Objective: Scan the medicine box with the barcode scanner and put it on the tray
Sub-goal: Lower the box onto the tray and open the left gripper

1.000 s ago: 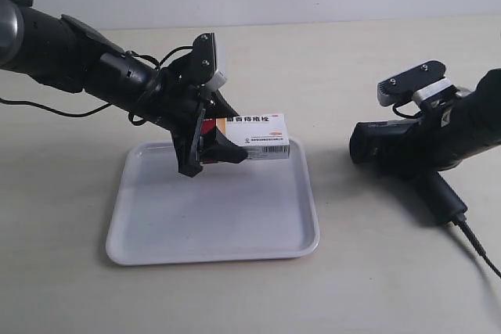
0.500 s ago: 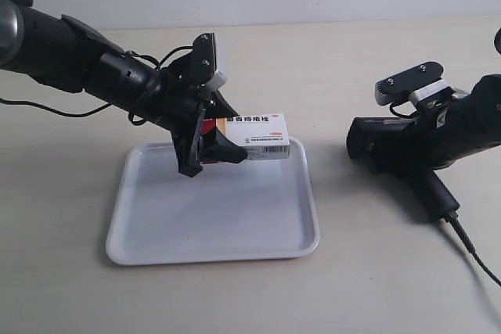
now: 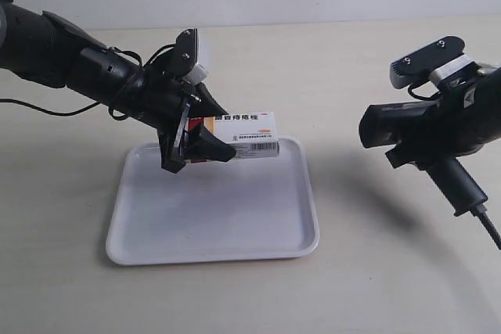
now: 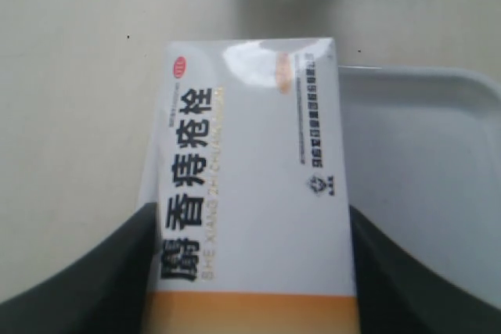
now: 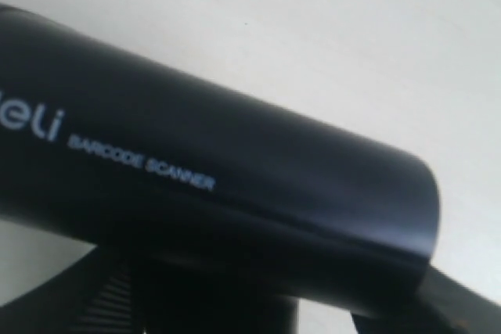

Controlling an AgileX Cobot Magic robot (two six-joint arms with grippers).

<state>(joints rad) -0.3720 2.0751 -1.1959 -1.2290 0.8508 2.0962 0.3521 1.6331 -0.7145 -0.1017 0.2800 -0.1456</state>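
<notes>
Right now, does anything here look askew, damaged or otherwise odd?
Nothing stands out. The medicine box is undented, gripped level in the left gripper above the tray. The right gripper holds the barcode scanner off the table, aimed toward the box.

- The arm at the exterior view's left grips the medicine box [image 3: 246, 131] above the tray [image 3: 235, 232].
- The opposite arm holds the barcode scanner [image 3: 427, 142], seemingly clear of the table.

We see the tray [image 3: 211, 224] lying on the table [image 3: 329, 60] toward the left. The medicine box [image 3: 244, 131] hangs above the tray's far edge. The barcode scanner [image 3: 423, 134] sits well right of both, off the tray.
</notes>
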